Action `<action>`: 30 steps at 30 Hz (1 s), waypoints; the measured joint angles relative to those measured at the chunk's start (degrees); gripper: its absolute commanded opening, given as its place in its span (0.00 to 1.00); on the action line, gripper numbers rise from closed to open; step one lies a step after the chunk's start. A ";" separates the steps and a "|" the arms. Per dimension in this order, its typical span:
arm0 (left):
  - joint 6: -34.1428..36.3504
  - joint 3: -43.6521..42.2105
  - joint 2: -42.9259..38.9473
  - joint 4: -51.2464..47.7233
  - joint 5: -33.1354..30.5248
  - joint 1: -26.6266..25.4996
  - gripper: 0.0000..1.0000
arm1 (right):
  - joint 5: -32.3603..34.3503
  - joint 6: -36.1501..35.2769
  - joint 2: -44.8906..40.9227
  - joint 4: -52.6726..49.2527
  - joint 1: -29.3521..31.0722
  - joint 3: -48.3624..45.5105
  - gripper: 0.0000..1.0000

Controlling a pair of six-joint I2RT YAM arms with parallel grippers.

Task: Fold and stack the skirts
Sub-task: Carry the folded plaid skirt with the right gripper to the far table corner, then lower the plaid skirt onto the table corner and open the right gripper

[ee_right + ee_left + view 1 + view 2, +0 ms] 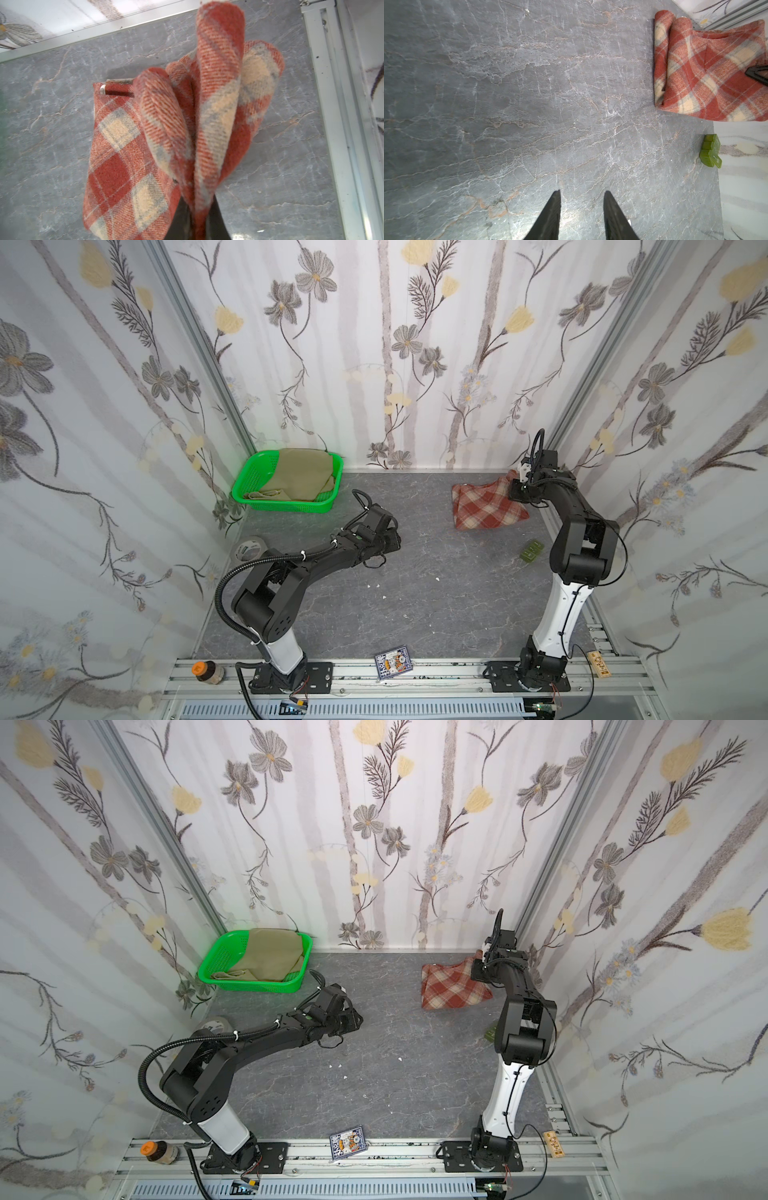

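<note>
The plaid skirt (486,506) (451,986) is found in the far right corner of the table (415,593). It is folded in several thick layers. Most of it rests on the table, and one far corner is lifted from the surface. This corner is clamped by the right gripper (197,207), the jaws of which are pressed together on the cloth. In the right wrist view the rounded folds are seen to rise out between the jaws. In both top views the gripper (516,489) is placed over the right far edge of the skirt.

The khaki skirt (297,472) (270,952) is laid folded in the basket (249,485), which stands in the far left corner of the table. The right part of the basket is covered by it.

The left gripper (581,192) is held over the bare middle of the table. Its jaws are kept apart and nothing is seen between them. It is well apart from both skirts.

A green box (531,551) (710,151) is seen on the table near the right arm, on the near side of the plaid skirt. A tape roll (251,547) lies at the left edge, beside the left arm.
</note>
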 measured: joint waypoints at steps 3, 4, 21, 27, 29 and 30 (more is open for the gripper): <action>-0.22 0.50 0.74 0.00 0.44 0.07 0.37 | 0.90 -1.03 2.32 -1.70 -0.42 2.62 0.00; -0.42 0.74 1.03 -0.02 0.79 0.07 0.37 | 1.09 -1.25 2.99 -2.19 -0.52 3.43 0.00; -2.19 1.95 3.32 -0.04 2.99 0.17 0.37 | 2.60 -2.60 9.77 -5.29 -3.21 11.08 0.00; -2.89 2.16 3.82 -0.22 3.28 0.17 0.37 | 2.80 -2.45 10.95 -5.42 -3.61 13.49 0.00; -3.08 2.19 3.85 -0.24 3.61 0.17 0.37 | 3.37 -2.40 11.47 -5.35 -3.93 14.23 0.00; -3.10 2.19 3.85 -0.26 3.69 0.17 0.37 | 3.78 -2.25 11.61 -5.38 -4.02 14.32 0.00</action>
